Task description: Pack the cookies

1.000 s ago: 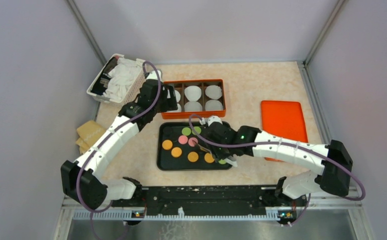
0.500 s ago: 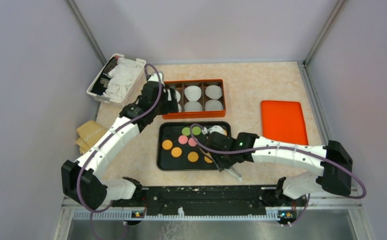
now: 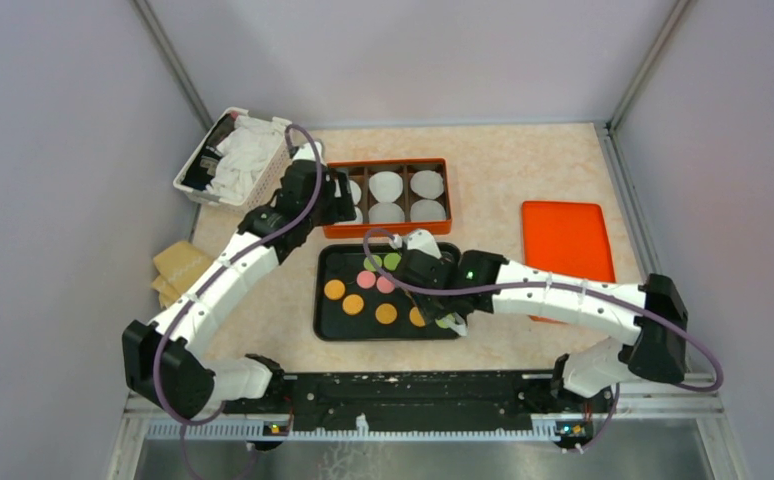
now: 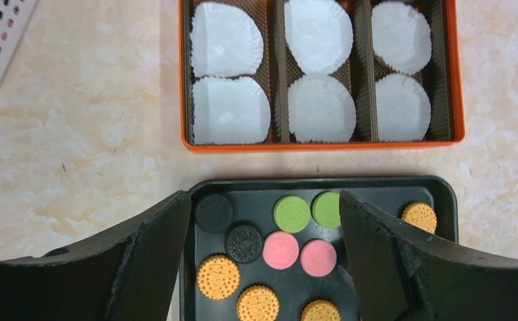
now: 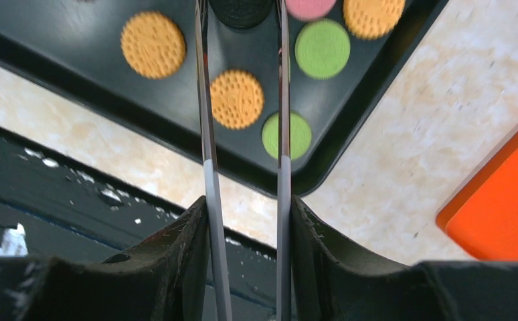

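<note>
The cookies lie in a black tray [image 3: 321,300]: orange [image 4: 217,277], green [image 4: 291,213], pink [image 4: 280,250] and black [image 4: 213,212] discs. My left gripper [image 4: 264,200] is open and empty, held above the tray's far edge, near the orange box [image 4: 322,146] of white paper liners. My right gripper [image 5: 246,214] is shut on metal tongs [image 5: 207,134] that reach over the tray. A black cookie [image 5: 241,10] shows between the tong arms at the frame's top edge; the tips are cut off. In the top view the right gripper [image 3: 425,272] is over the tray's right half.
An orange lid [image 3: 566,245] lies flat to the right of the tray. A white basket [image 3: 233,155] of cloths stands at the back left. A brown cardboard piece [image 3: 178,268] lies at the left. The black rail [image 3: 413,390] runs along the near edge.
My right arm swung out toward the tray's front right corner with the tongs, then came back left over the tray. The left arm has barely moved.
</note>
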`<state>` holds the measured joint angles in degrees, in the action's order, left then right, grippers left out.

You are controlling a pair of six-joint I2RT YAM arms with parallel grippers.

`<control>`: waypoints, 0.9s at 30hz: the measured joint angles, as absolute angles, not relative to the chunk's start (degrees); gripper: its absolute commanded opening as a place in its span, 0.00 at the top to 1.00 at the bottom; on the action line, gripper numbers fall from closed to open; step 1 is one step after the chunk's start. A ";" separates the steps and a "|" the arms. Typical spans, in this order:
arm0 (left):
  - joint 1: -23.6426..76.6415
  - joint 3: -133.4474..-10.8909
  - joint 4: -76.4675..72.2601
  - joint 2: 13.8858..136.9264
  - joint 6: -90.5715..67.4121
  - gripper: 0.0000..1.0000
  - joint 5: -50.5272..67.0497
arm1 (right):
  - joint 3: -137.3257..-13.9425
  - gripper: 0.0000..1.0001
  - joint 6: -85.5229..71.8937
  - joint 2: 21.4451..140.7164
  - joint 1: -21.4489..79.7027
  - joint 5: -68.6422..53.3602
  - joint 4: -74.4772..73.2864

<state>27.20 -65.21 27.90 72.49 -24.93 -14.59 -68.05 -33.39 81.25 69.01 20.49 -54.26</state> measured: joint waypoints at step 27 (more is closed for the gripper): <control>8.62 -74.06 23.07 80.34 -30.00 0.10 -8.60 | -117.99 1.00 -11.33 123.76 53.41 22.37 -43.13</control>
<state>8.62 -74.06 23.07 80.34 -30.00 -8.60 -117.99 -11.33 123.76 53.41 22.37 -43.13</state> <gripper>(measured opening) 0.901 0.412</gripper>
